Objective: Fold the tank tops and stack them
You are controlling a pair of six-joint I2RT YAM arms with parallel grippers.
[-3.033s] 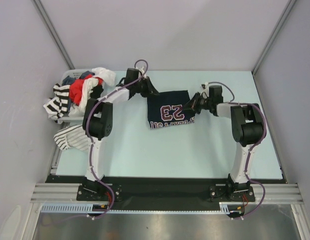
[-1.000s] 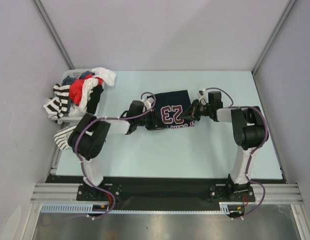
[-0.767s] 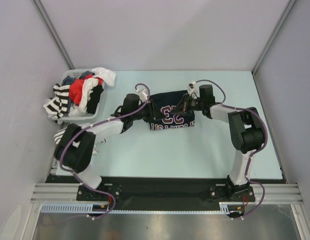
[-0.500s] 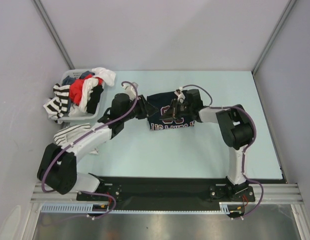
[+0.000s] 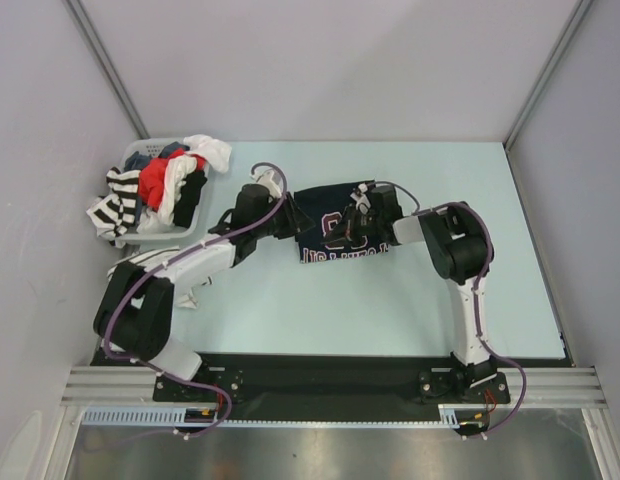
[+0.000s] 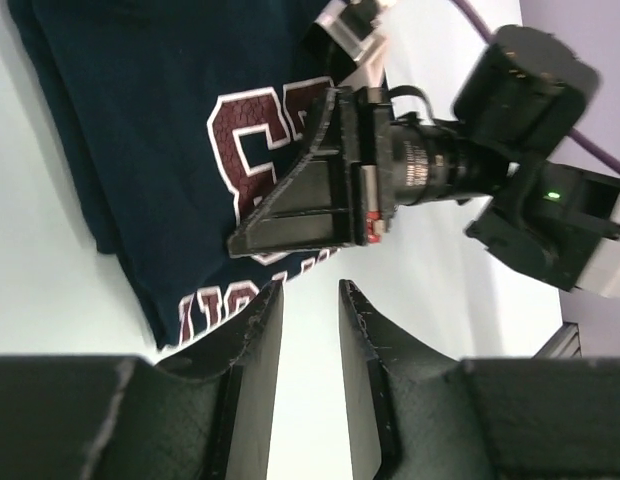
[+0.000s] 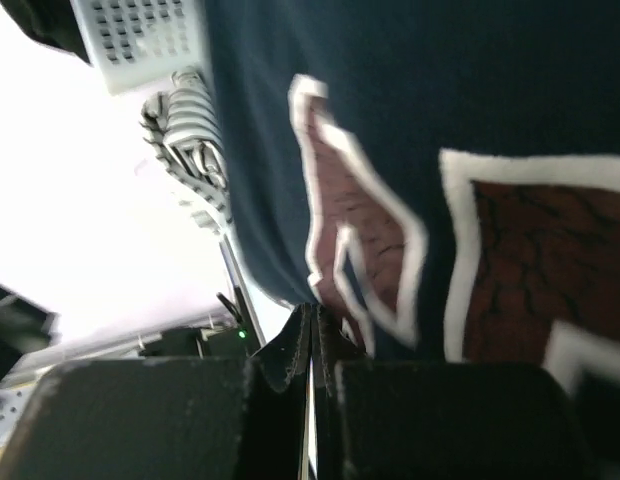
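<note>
Pale blue table (image 5: 390,300), pale plastic basket (image 5: 150,238) at its far left corner, heaped with mixed cloth (image 5: 160,178) (red, white, bold black-and-white stripes) spilling over the rim, plain grey walls (image 5: 320,60), black strip (image 5: 330,375) and metal rail (image 5: 330,410) along the near edge

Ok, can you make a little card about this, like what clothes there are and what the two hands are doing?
navy jersey: lying on the table, maroon number facing up
striped top: at the table's left edge near the basket, not held
basket: back left corner, heaped with other clothes
left hand: raised beside the jersey's left edge, fingers slightly apart, nothing between them
right hand: on the jersey by the number, fingers together; pinching cloth or not, cannot tell
stack: not started; the two tops lie apart
</note>
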